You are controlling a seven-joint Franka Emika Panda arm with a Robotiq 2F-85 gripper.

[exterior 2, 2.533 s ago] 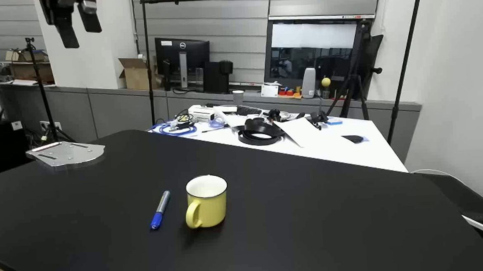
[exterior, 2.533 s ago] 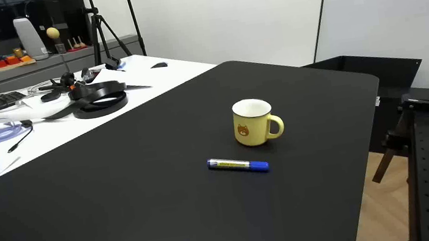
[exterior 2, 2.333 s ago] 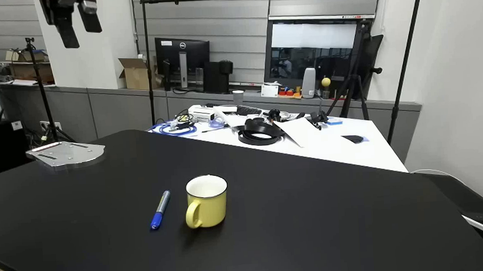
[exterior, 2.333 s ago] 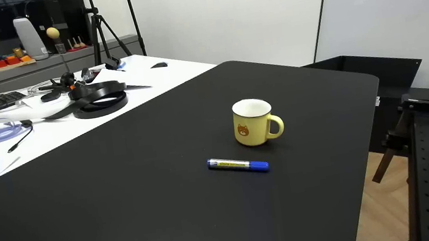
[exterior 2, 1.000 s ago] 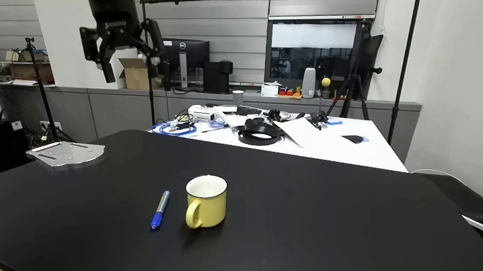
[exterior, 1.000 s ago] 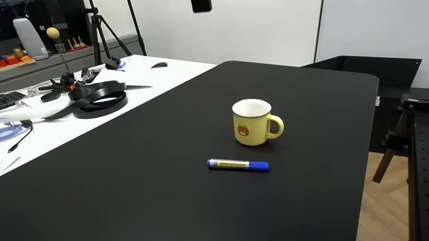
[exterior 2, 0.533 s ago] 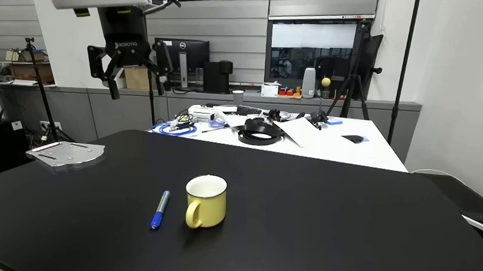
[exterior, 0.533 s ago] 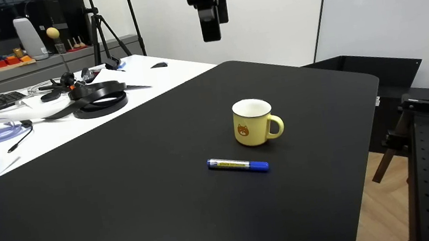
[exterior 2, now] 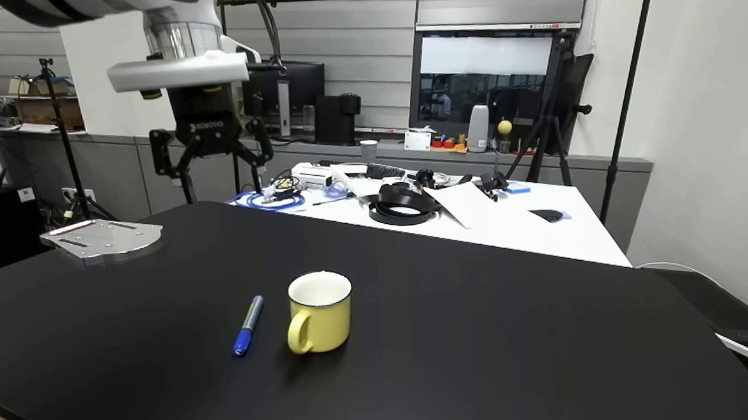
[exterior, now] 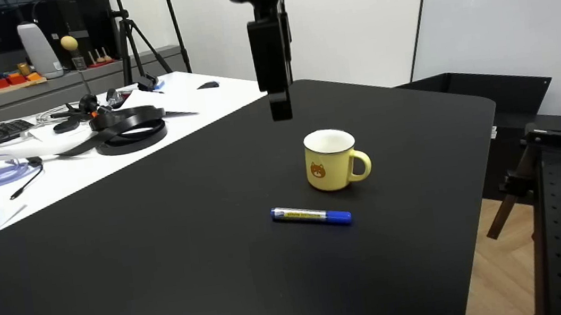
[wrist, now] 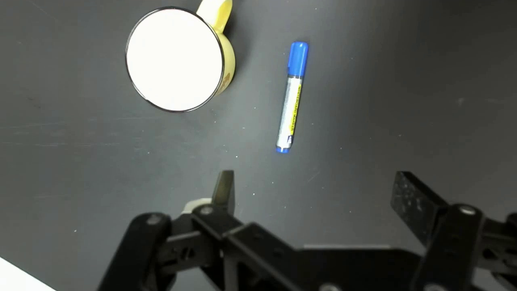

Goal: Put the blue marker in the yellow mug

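Observation:
The blue marker lies flat on the black table in both exterior views; it also shows in the wrist view, blue cap at the top and whitish barrel below. The yellow mug stands upright beside it in both exterior views. In the wrist view the mug is left of the marker. My gripper is open and empty, fingers pointing down, well above the table. An exterior view shows it edge-on. In the wrist view the marker lies ahead of the wide-spread fingertips.
A white table adjoins the black table, with cables, black rings and papers on it. A silver plate lies at the black table's far left edge. Tall black stands rise behind.
My gripper has come fully into view in both exterior views, moving down toward the table and, in an exterior view, rightward. The marker and mug have not moved.

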